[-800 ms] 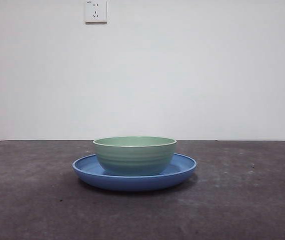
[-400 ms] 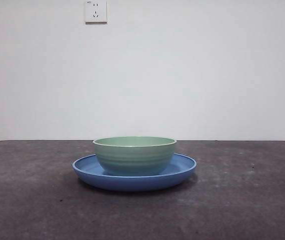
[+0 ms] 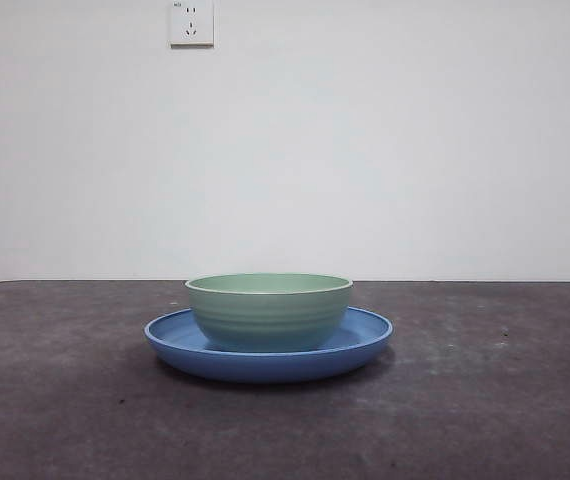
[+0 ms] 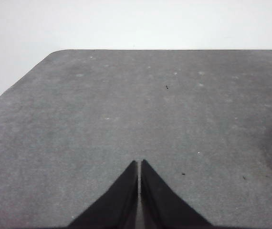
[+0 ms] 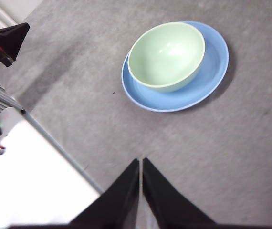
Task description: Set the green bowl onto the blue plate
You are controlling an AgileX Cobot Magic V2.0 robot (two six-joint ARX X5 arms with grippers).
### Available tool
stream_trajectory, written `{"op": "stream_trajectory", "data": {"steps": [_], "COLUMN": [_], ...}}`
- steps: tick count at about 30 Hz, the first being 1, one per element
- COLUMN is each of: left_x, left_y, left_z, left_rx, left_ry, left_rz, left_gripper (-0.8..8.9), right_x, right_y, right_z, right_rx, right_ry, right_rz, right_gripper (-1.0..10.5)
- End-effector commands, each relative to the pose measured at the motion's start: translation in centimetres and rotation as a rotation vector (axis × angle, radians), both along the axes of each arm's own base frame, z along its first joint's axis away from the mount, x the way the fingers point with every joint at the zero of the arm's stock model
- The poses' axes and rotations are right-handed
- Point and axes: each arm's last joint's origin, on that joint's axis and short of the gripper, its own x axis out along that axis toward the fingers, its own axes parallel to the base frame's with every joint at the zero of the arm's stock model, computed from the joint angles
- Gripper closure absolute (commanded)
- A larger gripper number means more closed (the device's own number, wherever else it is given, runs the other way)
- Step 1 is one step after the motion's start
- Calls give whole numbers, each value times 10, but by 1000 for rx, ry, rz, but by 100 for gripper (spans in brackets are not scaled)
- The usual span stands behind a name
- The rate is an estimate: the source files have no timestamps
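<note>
The green bowl (image 3: 269, 310) stands upright inside the blue plate (image 3: 365, 340) in the middle of the dark table; the right wrist view shows the same green bowl (image 5: 167, 56) resting on the blue plate (image 5: 212, 71), set toward one side of it. My right gripper (image 5: 141, 162) is shut, pulled well back from the plate and holding nothing. My left gripper (image 4: 139, 163) is shut over bare table, with neither dish in its view. No arm shows in the front view.
A wall socket (image 3: 192, 22) is on the white wall behind. The table edge (image 5: 59, 143) runs beside my right gripper, with a white surface and black hardware (image 5: 2, 43) beyond it. The left wrist view shows the table's far corner (image 4: 59, 51).
</note>
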Motion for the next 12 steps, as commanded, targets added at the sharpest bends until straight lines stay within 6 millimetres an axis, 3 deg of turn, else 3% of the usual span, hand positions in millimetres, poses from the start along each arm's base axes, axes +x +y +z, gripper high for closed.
{"op": "stream_trajectory", "data": {"steps": [1,5,12], "left_x": [1,1,1], "left_y": [0,0,0], "left_z": [-7,-7,-7], "left_rx": [-1,-1,-1], "left_ry": [24,24,24], "left_rz": [2,2,2], "left_gripper": [804,804,804], "right_x": [-2,-7,-12], "right_y": [-8,-22,-37], "right_z": [8,1,-44], "right_rx": [-23,-4,-40], "right_ry": [-166,-330,-601], "right_rz": [-5,-136,-310], "right_gripper": [940,940,940]}}
